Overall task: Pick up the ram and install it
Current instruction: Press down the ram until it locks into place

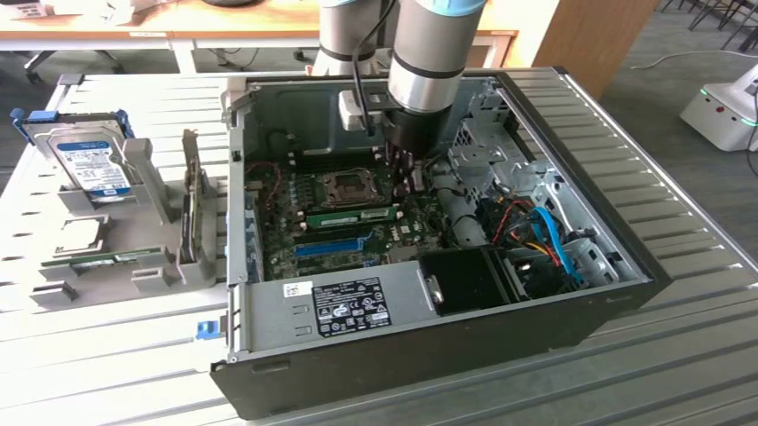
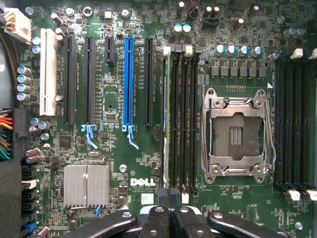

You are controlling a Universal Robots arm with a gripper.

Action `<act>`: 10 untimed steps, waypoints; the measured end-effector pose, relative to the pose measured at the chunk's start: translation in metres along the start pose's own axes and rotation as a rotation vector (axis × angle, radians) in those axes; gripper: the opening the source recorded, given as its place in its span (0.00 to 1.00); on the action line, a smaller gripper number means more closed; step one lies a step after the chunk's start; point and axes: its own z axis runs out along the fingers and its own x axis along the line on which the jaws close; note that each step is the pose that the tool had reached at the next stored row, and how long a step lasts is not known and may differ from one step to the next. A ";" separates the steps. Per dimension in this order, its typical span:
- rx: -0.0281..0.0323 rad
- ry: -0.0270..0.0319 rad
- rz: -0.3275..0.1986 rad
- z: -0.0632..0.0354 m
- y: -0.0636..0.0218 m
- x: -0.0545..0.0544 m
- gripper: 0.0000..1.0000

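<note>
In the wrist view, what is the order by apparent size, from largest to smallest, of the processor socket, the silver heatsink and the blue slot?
1. processor socket
2. silver heatsink
3. blue slot, long but narrow

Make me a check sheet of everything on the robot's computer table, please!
Surface: slatted metal table carrying an open computer case.
Job's things: ram standing in a memory slot beside the empty processor socket.
Clutter: hard drive and a second memory stick in a gray holder.
Grippers: gripper inside the case, jaws shut at the ram's end; grip unclear.
Cables: red, yellow and blue cables inside the case.
Surroundings: wooden desk, white machine.
</note>
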 end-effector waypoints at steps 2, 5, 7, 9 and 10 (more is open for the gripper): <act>0.0000 0.0000 0.000 0.0000 -0.0010 0.000 0.11; 0.0000 0.0000 0.000 0.0000 -0.0019 0.000 0.11; 0.0000 0.0000 0.000 0.0000 -0.0022 0.000 0.11; 0.0000 0.0000 0.000 0.0000 -0.0022 0.000 0.11; 0.0000 0.0000 0.000 0.0000 -0.0022 0.000 0.11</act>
